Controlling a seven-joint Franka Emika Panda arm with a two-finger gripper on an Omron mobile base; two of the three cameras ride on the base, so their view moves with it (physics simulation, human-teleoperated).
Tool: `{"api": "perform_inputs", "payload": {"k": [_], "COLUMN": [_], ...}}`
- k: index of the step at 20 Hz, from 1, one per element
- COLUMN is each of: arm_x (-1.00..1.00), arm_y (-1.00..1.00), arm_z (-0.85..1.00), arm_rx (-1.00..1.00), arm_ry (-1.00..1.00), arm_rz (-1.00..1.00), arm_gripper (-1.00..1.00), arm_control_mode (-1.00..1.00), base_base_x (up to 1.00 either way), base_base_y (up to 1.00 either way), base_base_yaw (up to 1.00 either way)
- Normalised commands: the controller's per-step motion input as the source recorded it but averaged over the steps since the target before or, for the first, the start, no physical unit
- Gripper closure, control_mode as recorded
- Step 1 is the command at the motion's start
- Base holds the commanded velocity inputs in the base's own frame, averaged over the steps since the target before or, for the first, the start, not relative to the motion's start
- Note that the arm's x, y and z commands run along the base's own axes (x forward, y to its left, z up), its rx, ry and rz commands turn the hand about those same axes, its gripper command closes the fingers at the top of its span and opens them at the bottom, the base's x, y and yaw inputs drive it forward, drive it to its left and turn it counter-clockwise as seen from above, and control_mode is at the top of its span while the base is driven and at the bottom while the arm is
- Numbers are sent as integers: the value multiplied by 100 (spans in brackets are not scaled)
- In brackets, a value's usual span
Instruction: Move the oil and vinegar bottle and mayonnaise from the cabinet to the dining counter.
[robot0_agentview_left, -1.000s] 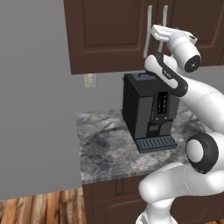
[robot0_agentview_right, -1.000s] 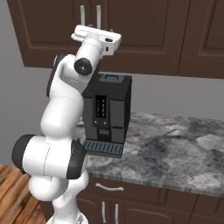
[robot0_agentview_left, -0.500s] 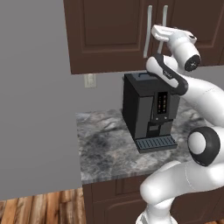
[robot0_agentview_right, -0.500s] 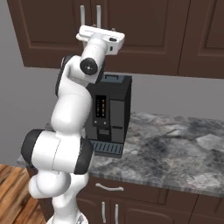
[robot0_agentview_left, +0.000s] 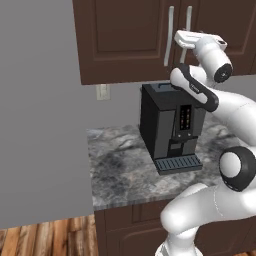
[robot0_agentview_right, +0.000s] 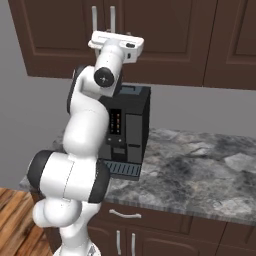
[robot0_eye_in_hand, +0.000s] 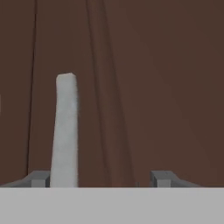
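Jaws stand part open, astride one silver bar handle of the cabinet; one fingertip lies just beside the bar, the other well off to the far side, so nothing is gripped yet. Nearest the base cameras, the white arm rises over the grey-marbled desk and reaches up to the wall cabinet, whose doors are shut. The step in hand is judged to be opening the cabinet, with no bottle or jar fetched so far. The next move calls for the jaws to pinch the bar squarely, then a pull outward along the door's swing; which of the two neighbouring handles is taken cannot be told for certain from the base views. A black coffee machine stands on the desk directly under the cabinet, close beneath the arm's elbow, and may crowd the arm as the door swings. A wall socket sits on the grey wall behind. The oil and vinegar bottle and the mayonnaise are presumably behind the shut doors.
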Motion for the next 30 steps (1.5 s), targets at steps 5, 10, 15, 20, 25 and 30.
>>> {"api": "perform_inputs", "payload": {"k": [5,10,15,20,25,30], "arm_x": [-50,-62,-77,-86,-92,-96], "arm_y": [-71,-80,-99,-100,-100,-100], "arm_z": [13,20,18,14,6,2], "arm_rx": [0,0,0,0,3,6], "arm_ry": [0,0,0,3,2,3], "arm_rz": [0,0,0,0,0,0], "arm_gripper": [100,100,100,100,100,100], "arm_control_mode": [-100,-100,-100,-100,-100,-100], "base_base_x": [0,0,0,0,0,0], "base_base_y": [0,0,0,0,0,0], "base_base_yaw": [0,0,0,0,0,0]}}
